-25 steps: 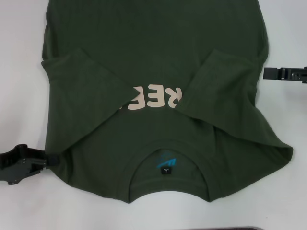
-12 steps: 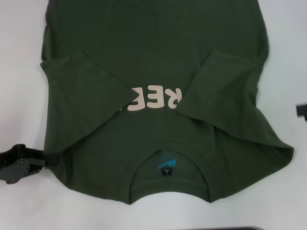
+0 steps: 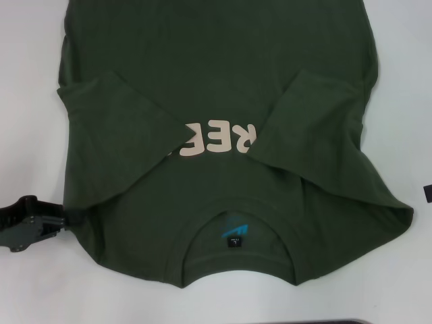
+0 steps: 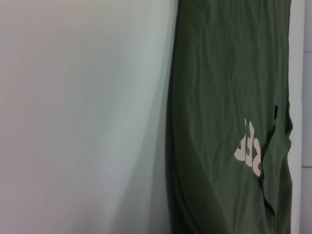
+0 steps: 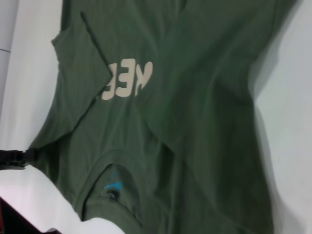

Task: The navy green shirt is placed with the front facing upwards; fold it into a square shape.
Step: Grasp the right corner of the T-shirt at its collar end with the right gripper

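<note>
The navy green shirt (image 3: 216, 88) lies flat on the white table, collar nearest me, with its blue neck label (image 3: 234, 233) showing. Both sleeves are folded inward over the chest and cover the ends of the cream lettering (image 3: 219, 138). My left gripper (image 3: 54, 221) sits low on the table at the shirt's left edge near the shoulder, its tip right at the cloth. In the right wrist view the left gripper (image 5: 14, 158) appears against the same edge of the shirt (image 5: 195, 97). Only a sliver of my right gripper (image 3: 428, 192) shows, off the shirt at the frame's right edge.
The white table (image 3: 27, 101) shows bare strips on both sides of the shirt and in front of the collar. The hem runs out of the top of the head view. A dark strip (image 3: 337, 321) marks the near table edge. The left wrist view shows the shirt (image 4: 219, 97) beside bare table.
The right gripper has pulled away to the right and toward the near side, almost out of view. The left gripper has risen slightly. The shirt has not moved.
</note>
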